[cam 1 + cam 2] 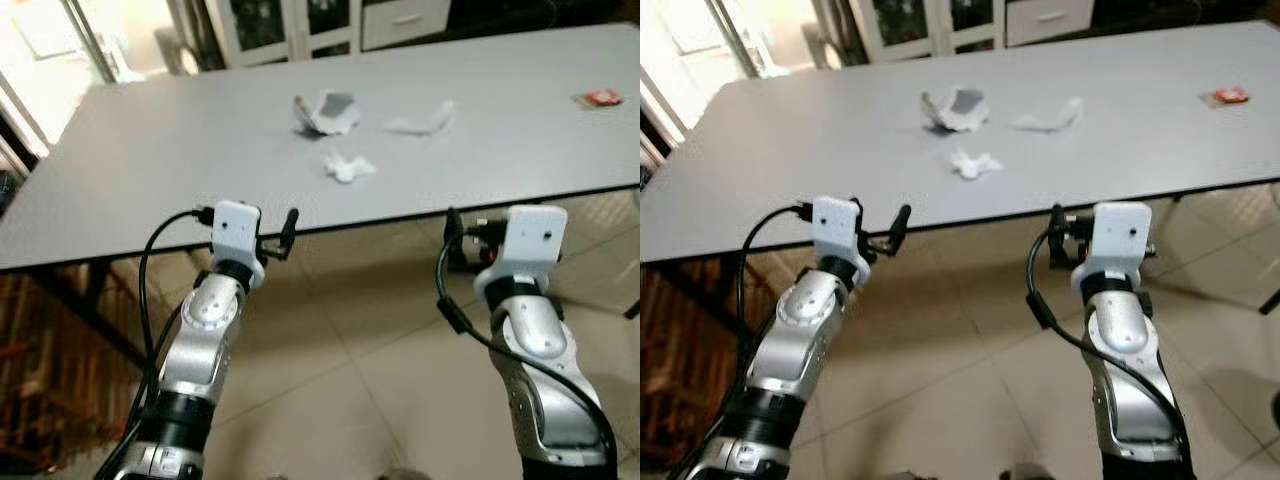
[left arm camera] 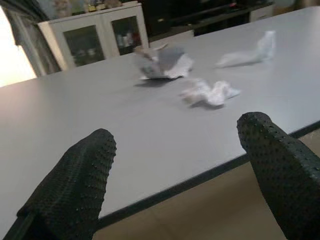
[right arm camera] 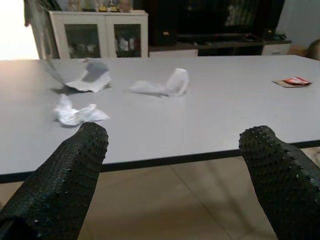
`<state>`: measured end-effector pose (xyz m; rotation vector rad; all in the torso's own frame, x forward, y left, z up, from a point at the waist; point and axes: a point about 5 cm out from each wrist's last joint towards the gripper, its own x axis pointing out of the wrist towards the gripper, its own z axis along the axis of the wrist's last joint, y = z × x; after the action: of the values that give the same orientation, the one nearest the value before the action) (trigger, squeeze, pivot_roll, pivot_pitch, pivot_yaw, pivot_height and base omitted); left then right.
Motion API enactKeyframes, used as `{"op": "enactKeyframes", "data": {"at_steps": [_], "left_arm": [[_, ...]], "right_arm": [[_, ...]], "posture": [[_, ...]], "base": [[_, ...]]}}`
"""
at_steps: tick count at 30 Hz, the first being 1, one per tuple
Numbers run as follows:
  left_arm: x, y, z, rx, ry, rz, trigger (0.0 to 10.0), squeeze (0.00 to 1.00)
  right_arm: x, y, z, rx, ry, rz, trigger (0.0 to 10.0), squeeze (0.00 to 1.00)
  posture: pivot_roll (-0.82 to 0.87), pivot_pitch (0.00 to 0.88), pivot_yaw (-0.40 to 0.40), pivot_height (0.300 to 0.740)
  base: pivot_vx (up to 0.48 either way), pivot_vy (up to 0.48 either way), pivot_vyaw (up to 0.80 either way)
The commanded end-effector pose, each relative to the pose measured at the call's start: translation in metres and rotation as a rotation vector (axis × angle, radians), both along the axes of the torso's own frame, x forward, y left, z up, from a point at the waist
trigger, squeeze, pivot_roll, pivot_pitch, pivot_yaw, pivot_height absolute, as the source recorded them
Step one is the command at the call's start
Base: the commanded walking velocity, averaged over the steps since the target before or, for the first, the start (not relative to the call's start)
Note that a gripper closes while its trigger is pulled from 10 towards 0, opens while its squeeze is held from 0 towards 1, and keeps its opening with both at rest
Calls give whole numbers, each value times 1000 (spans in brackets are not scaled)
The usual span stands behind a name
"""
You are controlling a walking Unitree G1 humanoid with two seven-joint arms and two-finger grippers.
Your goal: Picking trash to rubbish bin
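1. Three scraps lie ahead of our spread fingers on the grey table point(image 1: 150, 160): a crumpled grey-white paper wad point(image 1: 326, 112), a small white tissue ball point(image 1: 348, 167), a twisted white tissue strip point(image 1: 420, 122).
2. Our left gripper point(image 2: 175, 165), empty, sits nearer the ball, which lies forward and rightward.
3. Our right gripper point(image 3: 175, 165), agape, finds it forward-left.
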<state>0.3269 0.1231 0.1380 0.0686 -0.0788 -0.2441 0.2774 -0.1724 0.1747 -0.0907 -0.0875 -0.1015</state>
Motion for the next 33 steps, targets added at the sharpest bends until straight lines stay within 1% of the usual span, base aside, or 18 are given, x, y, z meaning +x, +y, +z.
{"op": "enactKeyframes", "data": {"at_steps": [1,4,11,13,14,18,24,33], "left_arm": [[-1,-5,0,5,-5,-25,10000,0],[-3,-7,2,5,-15,-48,10000,0],[-5,-9,3,-19,-29,-57,10000,0],[-5,-10,4,1,-35,-62,10000,0],[-5,-11,4,-5,-35,-69,10000,0],[-5,-14,5,-9,-40,-80,10000,0],[-4,-13,7,-11,-47,-77,10000,0],[-5,-13,8,-15,-49,-74,10000,0]], "right_arm": [[-2,-3,-2,-1,6,-8,10000,0],[-2,-2,-2,-2,7,-7,10000,0],[-3,-1,-2,-9,7,-2,10000,0],[-3,-1,-2,-10,7,-2,10000,0],[-3,-1,-2,-9,6,-3,10000,0],[-2,-2,-1,2,5,-13,10000,0],[-1,-6,0,14,2,-29,10000,0],[-3,-5,-1,14,8,-26,10000,0]], "posture": [[-146,85,92,740],[-145,91,90,740],[-148,93,88,740],[-148,93,88,740],[-148,93,88,740],[-149,92,86,740],[-149,91,86,740],[-152,95,87,740]], "base": [[0,0,0],[0,0,0],[0,0,0],[0,0,0],[0,0,0],[363,0,0],[476,0,0],[480,0,0]]}}
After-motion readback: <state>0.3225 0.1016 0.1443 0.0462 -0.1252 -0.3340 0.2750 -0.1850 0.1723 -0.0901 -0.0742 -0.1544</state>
